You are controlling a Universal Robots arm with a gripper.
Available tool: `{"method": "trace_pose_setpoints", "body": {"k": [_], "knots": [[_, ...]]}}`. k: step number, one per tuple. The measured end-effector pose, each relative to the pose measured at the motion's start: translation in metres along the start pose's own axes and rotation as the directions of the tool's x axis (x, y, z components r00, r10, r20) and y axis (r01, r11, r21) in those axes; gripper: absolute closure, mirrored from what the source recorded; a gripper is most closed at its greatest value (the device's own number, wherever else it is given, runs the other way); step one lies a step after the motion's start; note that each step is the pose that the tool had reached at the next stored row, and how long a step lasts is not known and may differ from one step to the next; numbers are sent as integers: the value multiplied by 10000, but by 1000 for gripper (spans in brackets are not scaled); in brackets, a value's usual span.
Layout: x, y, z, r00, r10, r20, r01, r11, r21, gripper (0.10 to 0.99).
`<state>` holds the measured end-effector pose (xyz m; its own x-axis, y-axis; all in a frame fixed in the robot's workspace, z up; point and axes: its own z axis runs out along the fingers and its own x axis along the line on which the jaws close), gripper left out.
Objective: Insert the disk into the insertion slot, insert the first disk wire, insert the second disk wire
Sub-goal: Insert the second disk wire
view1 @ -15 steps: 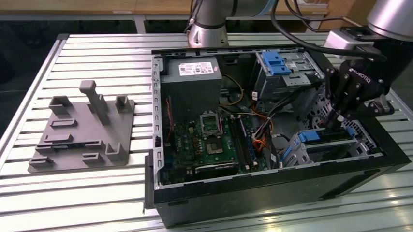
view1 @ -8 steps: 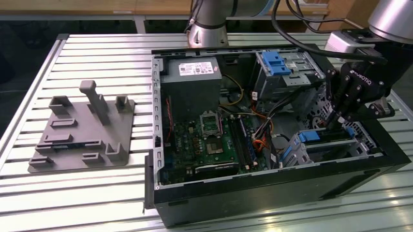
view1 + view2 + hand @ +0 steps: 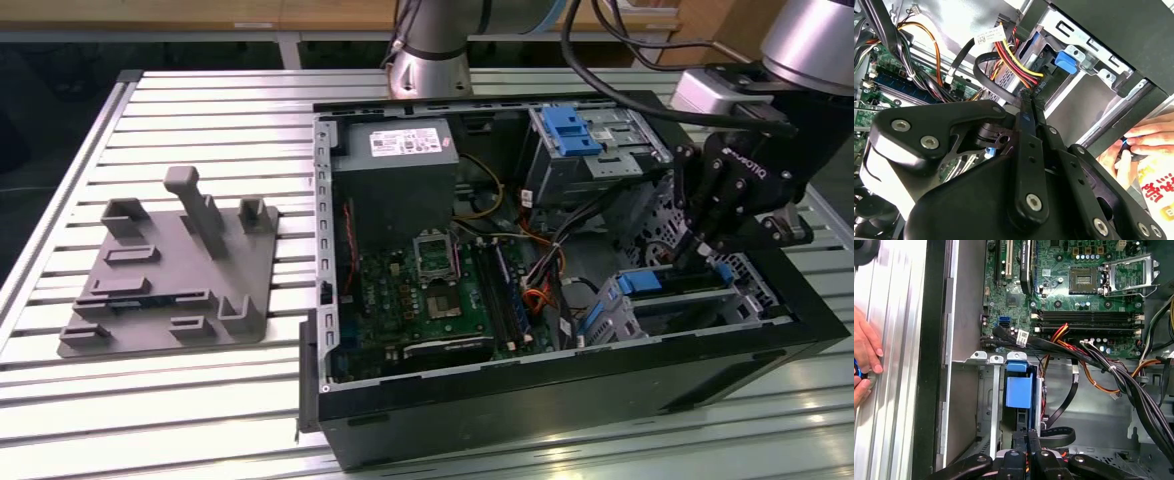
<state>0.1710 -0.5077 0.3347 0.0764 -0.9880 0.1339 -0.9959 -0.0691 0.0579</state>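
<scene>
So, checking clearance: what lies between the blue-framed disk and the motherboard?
A bundle of black and red cables crosses between the disk and the motherboard, in the first wrist view.

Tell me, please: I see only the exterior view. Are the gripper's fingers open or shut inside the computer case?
Observer: Shut. In the first wrist view the gripper has its fingers pressed together; I cannot tell whether they pinch anything.
Operator: What lies just ahead of it?
Observer: The disk, seen by its blue carrier, sits in the insertion slot, and a black cable loops beside the fingertips.
Operator: Is anything outside the case?
Observer: Yes, a person's hand rests on the slatted table beside the black case wall.
</scene>
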Motion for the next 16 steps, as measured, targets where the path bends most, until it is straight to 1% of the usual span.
{"method": "trace_pose_setpoints", "body": {"k": [9,16], "knots": [[7,-2,32,10000,85,13,-85,10000,-11,941],[15,-8,58,9999,143,41,-142,9999,-17,941]]}}
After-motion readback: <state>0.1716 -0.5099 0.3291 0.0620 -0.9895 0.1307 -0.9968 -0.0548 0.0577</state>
